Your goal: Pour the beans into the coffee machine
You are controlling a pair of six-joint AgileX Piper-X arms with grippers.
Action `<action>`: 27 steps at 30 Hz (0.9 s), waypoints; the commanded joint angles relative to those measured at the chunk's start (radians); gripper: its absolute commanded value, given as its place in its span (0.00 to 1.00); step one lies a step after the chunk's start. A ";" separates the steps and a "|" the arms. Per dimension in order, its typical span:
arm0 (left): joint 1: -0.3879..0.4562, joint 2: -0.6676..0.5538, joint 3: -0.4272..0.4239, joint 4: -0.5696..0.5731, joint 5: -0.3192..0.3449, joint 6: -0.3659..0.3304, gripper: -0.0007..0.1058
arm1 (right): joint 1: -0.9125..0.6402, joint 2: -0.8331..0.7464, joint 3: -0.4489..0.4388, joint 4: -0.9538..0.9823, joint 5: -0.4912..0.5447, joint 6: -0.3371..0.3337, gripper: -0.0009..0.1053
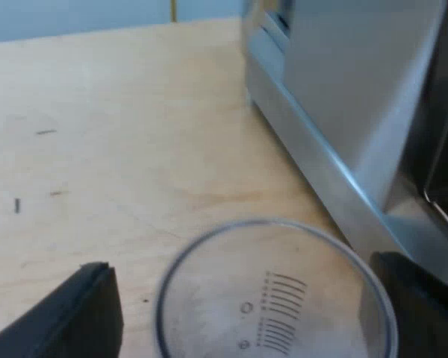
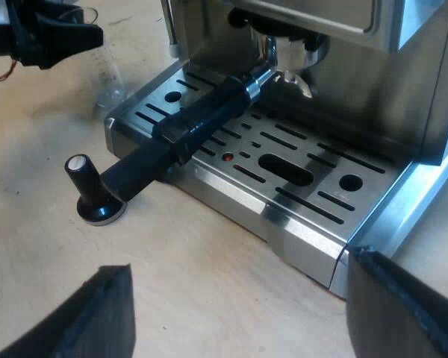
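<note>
measuring glass (image 1: 272, 294) sits between the spread fingers (image 1: 82, 313) of my left gripper (image 1: 243, 298), not pinched. it looks light, slippery, easy to break; hold its sides softly. right gripper (image 2: 239, 298) is spread wide, empty.

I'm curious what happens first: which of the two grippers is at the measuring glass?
The left gripper: it hangs open over the measuring glass beside the espresso machine. The right gripper hangs open nearer the tamper.
</note>
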 commanded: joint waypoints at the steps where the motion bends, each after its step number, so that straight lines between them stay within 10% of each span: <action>1: 0.009 -0.035 0.006 0.009 -0.010 -0.042 0.65 | 0.000 -0.010 -0.003 -0.014 -0.015 -0.015 0.59; 19: 0.009 -0.346 0.086 0.068 -0.014 -0.042 0.65 | 0.000 -0.010 -0.003 -0.014 -0.015 -0.015 0.59; 27: 0.009 -0.580 0.075 0.243 -0.078 -0.042 0.65 | 0.000 -0.010 -0.003 -0.065 0.144 0.173 0.59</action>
